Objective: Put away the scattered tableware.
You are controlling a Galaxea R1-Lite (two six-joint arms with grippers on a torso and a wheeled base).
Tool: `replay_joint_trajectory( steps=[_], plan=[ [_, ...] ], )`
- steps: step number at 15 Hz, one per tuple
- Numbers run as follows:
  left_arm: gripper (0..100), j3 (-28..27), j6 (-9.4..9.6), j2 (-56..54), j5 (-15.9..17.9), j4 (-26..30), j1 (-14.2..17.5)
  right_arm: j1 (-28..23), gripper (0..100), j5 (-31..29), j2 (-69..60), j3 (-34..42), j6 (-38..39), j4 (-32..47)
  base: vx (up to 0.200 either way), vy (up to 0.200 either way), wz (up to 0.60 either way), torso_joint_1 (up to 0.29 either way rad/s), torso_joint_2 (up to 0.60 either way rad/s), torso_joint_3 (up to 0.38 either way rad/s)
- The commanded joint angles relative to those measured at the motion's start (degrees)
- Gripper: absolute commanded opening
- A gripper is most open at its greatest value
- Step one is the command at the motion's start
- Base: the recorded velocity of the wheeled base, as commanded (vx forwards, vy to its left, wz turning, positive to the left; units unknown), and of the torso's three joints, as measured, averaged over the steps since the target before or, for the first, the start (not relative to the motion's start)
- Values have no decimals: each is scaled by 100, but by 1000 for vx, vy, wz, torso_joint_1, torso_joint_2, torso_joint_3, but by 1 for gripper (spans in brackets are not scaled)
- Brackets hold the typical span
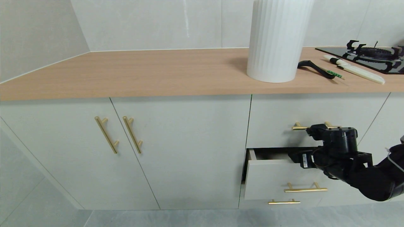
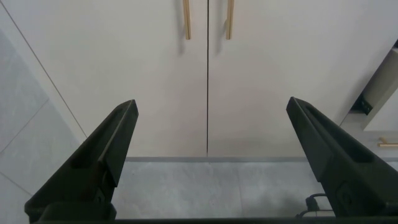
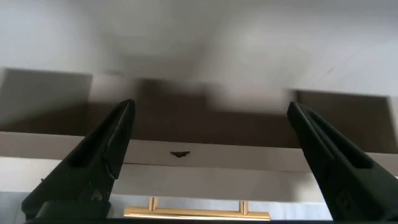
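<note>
1. Plainly, the right gripper (image 3: pixel 210 107) stands wide with nothing between its fingers. It is poised at the mouth of the partly open drawer (image 1: pixel 271 176) — the drawer's gold handle (image 1: pixel 305 189) lies just below the fingers in the right wrist view.
2. The left gripper (image 2: pixel 211 102) is likewise spread wide and empty. It hangs low before the double cabinet doors (image 2: pixel 207 74), well apart from the drawer.
3. The step in hand, as I judge it, is making a place ready. The drawer sits at about 4 o'clock in the head view and is out only part way. Neither gripper carries any tableware.
4. The next move likely calls for drawing the drawer further out, or for raising an arm to the countertop (image 1: pixel 142 72) for a first pick. A flat-lying piece would need a low, narrow pinch from above.
5. The tableware lies at about 2 o'clock in the head view, on the countertop between the white ribbed vessel (image 1: pixel 277 41) and the stove (image 1: pixel 375 53).
   - There is a knife (image 1: pixel 359 71) with a pale blade.
   - A black-handled utensil (image 1: pixel 312 67) sits partly behind the vessel.
   - A thin green-patterned stick (image 1: pixel 335 75) lies alongside.
   - All three lie flat and close together — well apart from both grippers.
</note>
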State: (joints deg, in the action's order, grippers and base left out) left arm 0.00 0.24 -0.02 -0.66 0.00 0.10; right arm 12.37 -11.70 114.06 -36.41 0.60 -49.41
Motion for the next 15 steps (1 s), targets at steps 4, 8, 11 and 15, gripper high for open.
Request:
replay_joint_trajectory(
  steps=[4,8,11,15],
  plan=[
    [100,0,2,2,-4,0,-1,2,100,1,82,38,-7,10,0,0,0,0,0,0],
    [100,0,2,2,-4,0,-1,11,100,1,-138,301,-7,10,0,0,0,0,0,0],
    [100,0,2,2,-4,0,-1,19,100,1,-454,635,-16,19,0,0,0,0,0,0],
    [100,0,2,2,-4,0,8,19,100,1,-990,1145,-60,72,0,0,0,0,0,0]
  ],
)
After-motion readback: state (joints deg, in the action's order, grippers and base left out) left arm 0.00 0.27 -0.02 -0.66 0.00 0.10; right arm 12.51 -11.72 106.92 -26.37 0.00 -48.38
